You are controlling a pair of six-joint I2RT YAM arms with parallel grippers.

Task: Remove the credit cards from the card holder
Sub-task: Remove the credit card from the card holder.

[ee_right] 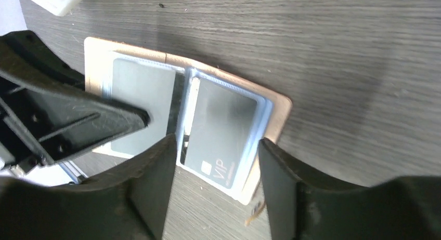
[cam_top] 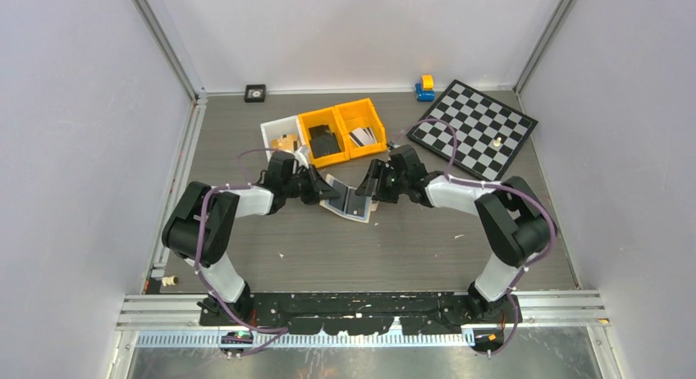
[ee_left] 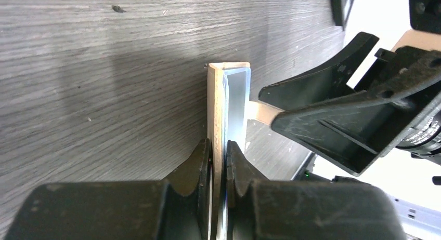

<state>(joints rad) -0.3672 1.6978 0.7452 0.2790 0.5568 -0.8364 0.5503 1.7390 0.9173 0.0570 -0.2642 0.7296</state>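
Left end effector (ee_left: 218,147) pinches open beige card holder (ee_left: 213,105).

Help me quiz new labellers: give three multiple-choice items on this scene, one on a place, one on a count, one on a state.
1. Where is the chessboard? A back right; B back left; C near centre.
2. How many yellow bins are there? A one; B two; C four.
3. What is the left end effector doing? A hanging open; B shut on the card holder; C gripping a bin.
Answers: A, it lies in the back right corner; B, two stand side by side; B, it pinches the holder's edge in the left wrist view.
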